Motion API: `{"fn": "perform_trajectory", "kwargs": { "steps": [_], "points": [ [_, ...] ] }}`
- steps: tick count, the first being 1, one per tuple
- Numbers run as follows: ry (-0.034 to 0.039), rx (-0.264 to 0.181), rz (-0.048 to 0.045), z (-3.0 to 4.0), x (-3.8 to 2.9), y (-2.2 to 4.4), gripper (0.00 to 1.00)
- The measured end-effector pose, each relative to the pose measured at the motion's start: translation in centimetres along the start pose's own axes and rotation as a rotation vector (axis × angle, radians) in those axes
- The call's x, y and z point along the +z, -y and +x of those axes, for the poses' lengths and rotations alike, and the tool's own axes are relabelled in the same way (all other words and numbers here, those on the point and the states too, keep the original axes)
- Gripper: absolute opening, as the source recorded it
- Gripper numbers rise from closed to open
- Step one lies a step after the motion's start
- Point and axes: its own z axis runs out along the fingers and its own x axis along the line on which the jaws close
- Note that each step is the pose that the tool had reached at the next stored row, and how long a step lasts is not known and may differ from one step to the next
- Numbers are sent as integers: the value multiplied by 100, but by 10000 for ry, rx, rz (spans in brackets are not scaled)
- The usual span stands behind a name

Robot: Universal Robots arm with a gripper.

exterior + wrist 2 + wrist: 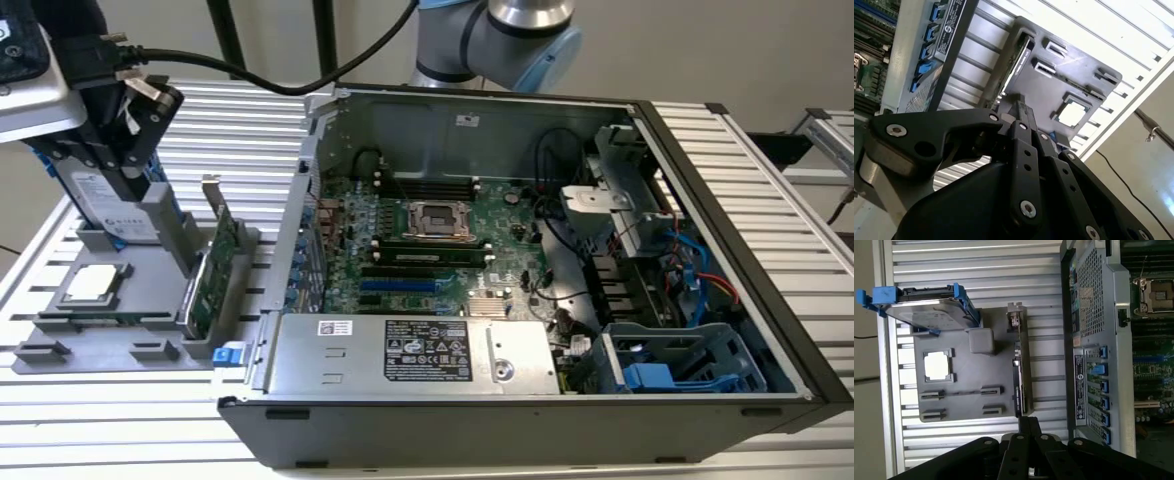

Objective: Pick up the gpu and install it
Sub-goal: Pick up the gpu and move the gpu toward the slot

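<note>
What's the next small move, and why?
Probably slide the gripper along the gpu toward its middle: in the first wrist view it hangs off the card's end, in line with it, and the gpu stands untouched in the gray holder.

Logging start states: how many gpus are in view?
1: the gpu stands on edge in the grey tray, at its side nearest the case. Another could be hidden inside the case.

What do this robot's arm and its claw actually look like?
The arm has a silver-grey joint with a light blue cap, and a thick black cable runs toward its wrist. The gripper is matte black, built of jointed links fastened with silver pins.
</note>
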Motion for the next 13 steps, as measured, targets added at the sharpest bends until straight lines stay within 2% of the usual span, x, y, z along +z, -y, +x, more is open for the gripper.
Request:
{"fn": "perform_trajectory", "kwargs": {
  "steps": [13],
  "points": [
    [-1,0,-3,26,-5,71,0]
  ]
}}
